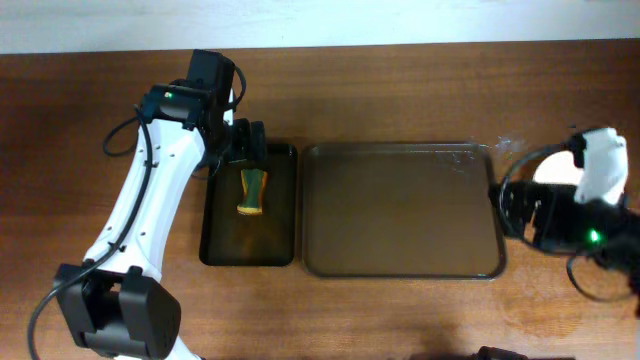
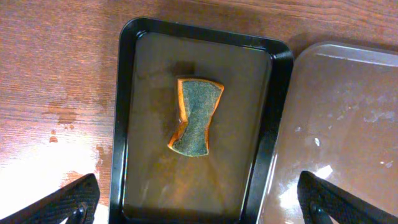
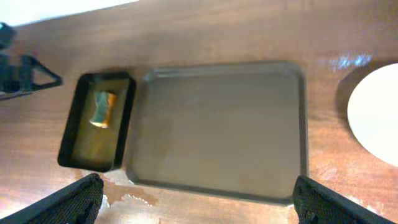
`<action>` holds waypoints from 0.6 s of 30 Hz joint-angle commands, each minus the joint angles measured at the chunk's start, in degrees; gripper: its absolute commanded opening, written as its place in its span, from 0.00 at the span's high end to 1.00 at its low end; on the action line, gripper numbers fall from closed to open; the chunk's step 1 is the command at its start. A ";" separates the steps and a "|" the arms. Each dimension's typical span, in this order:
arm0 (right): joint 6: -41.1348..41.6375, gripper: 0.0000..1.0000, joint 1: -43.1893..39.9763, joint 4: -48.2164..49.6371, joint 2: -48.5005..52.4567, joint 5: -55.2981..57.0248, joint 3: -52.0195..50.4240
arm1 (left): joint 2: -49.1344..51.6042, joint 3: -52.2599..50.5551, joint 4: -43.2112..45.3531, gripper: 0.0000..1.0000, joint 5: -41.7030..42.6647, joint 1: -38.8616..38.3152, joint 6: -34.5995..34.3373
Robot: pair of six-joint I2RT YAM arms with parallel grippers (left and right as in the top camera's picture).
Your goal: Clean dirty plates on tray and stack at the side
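Wooden table (image 1: 400, 80) carries the tray (image 3: 217, 124), spread ahead of the right gripper (image 3: 199, 205), whose fingers stand wide apart. The plates (image 3: 376, 115), plain white, count unclear, lie off to its right. The left gripper (image 2: 199, 208), likewise wide, hovers over a sponge (image 2: 196, 117) in a black tray (image 2: 121, 124).

Two trays: one brown tray (image 1: 400, 215), one black tray (image 1: 215, 240). One sponge (image 2: 196, 116), just ahead of the left gripper (image 2: 199, 208) and its spread jaws. Plates (image 3: 376, 115): one white disc shows, off to the right of the right gripper (image 3: 199, 193); I can't tell how many are stacked.
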 commanded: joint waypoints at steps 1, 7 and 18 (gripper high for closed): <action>-1.03 0.02 0.31 -0.26 -2.47 3.04 0.66 | 0.33 0.09 0.02 0.00 -0.61 0.42 -0.79; -4.37 0.02 2.84 5.29 -4.39 3.87 -2.80 | 0.33 0.09 0.02 0.00 -0.63 0.42 -0.76; -9.86 0.02 21.20 77.72 -42.45 11.63 -78.93 | 0.33 0.09 0.02 0.00 -0.63 0.42 -0.76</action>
